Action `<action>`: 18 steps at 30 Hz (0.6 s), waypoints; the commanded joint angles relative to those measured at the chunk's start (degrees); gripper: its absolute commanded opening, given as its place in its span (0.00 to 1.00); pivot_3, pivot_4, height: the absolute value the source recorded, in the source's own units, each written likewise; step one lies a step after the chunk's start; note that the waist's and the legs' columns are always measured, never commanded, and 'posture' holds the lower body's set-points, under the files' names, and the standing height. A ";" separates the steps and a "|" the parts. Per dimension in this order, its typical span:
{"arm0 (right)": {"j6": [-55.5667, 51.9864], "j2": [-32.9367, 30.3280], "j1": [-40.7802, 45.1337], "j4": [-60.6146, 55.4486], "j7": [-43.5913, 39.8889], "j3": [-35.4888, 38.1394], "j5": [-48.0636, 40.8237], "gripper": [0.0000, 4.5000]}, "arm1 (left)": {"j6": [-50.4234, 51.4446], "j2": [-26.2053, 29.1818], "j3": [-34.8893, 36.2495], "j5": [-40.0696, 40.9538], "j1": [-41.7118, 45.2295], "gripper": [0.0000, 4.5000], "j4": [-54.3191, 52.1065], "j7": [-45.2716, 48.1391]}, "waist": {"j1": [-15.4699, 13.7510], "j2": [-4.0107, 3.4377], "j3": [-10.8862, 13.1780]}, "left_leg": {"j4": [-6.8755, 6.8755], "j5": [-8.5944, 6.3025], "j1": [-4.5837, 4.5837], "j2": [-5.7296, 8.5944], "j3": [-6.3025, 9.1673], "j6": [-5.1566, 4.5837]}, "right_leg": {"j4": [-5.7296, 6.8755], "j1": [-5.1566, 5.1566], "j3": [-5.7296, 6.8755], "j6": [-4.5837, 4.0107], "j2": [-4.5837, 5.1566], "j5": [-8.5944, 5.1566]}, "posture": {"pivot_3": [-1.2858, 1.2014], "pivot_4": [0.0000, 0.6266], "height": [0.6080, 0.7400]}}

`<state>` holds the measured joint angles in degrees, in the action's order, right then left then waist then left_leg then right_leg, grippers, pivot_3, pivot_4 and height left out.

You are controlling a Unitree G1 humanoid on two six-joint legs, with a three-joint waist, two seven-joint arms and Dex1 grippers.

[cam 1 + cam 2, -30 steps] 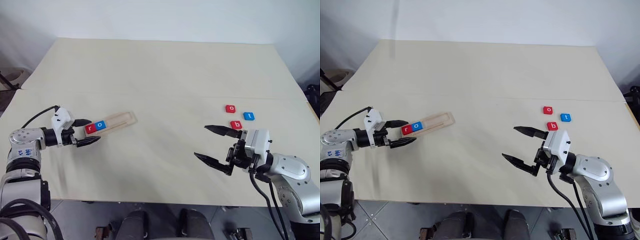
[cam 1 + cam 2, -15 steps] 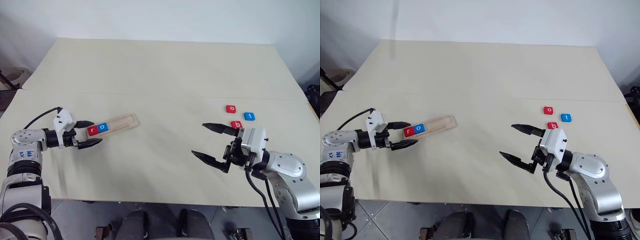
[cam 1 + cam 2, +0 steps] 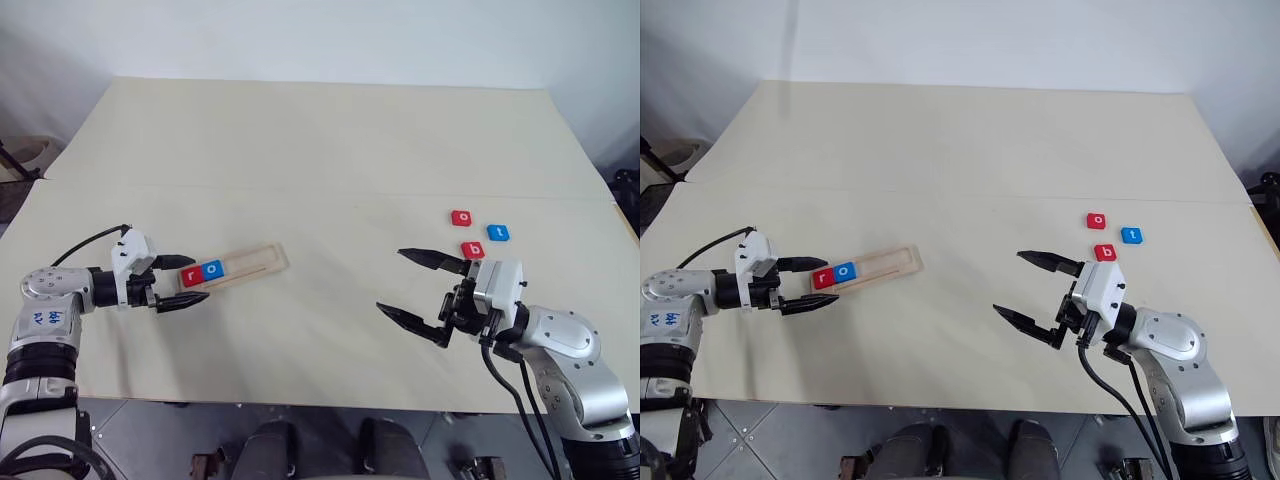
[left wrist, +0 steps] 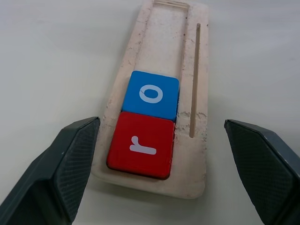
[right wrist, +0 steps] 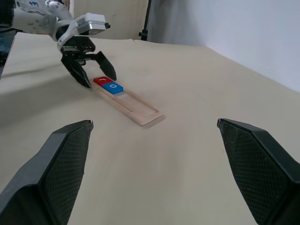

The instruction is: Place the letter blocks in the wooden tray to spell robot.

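Left gripper sits at the lower left of the head view, fingers spread apart, gripping nothing. Its tips straddle the near end of the wooden tray with the far-side one against its edge; you can confirm in the left wrist view, where one finger stands on each side of the tray end.

The tray lies on the table left of centre, angled up toward the right. Two letter blocks are in its slot at the gripper end: red "r" outermost, blue "o" touching it on the inner side. The rest of the slot is bare wood.

Right gripper is at the lower right of centre, jaws wide, nothing between them, pointing toward the frame's left. It is well apart from the tray.

Three loose blocks lie on the table at the right, just above and behind that gripper: red "o" furthest up, blue "t" to its right, red "b" lowest, closest to the right gripper's upper finger. None of the three touch each other.
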<state>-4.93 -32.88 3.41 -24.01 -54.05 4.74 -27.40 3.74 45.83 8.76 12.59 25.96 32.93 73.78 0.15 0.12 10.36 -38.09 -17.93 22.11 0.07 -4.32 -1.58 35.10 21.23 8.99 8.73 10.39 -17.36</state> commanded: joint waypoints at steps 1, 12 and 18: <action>1.49 0.84 -0.19 -0.46 0.51 -0.34 0.01 0.99 | 2.00 0.53 -0.55 -0.13 -4.13 1.00 -3.65 -1.46 | -0.01 0.00 0.00 | 0.00 0.00 0.00 -0.01 0.00 0.00 | -0.01 0.01 0.00 0.00 0.00 0.00 | 0.52 0.24 1.00; 2.19 1.23 0.65 0.90 0.06 -1.12 -0.09 0.99 | -8.49 1.71 -0.55 -1.14 2.48 1.00 4.80 -1.12 | -0.19 0.04 0.02 | -0.05 0.00 0.08 0.02 -0.01 0.00 | -0.01 0.05 0.03 0.00 -0.01 0.00 | 0.52 0.24 1.00; 2.16 1.00 0.08 0.24 0.62 -0.52 -0.11 0.99 | -13.38 1.75 -2.78 -3.49 6.85 1.00 14.07 1.42 | -0.06 0.05 0.02 | -0.04 0.00 0.09 0.03 -0.04 0.00 | 0.00 0.07 0.04 0.00 -0.01 0.00 | 0.52 0.24 1.00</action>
<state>-3.77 -31.58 3.67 -22.27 -53.83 2.87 -26.96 -8.44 46.57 6.38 9.73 32.49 45.94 73.98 0.09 0.17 10.38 -38.13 -17.93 22.20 0.10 -4.38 -1.58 35.10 21.31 9.03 8.73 10.37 -17.36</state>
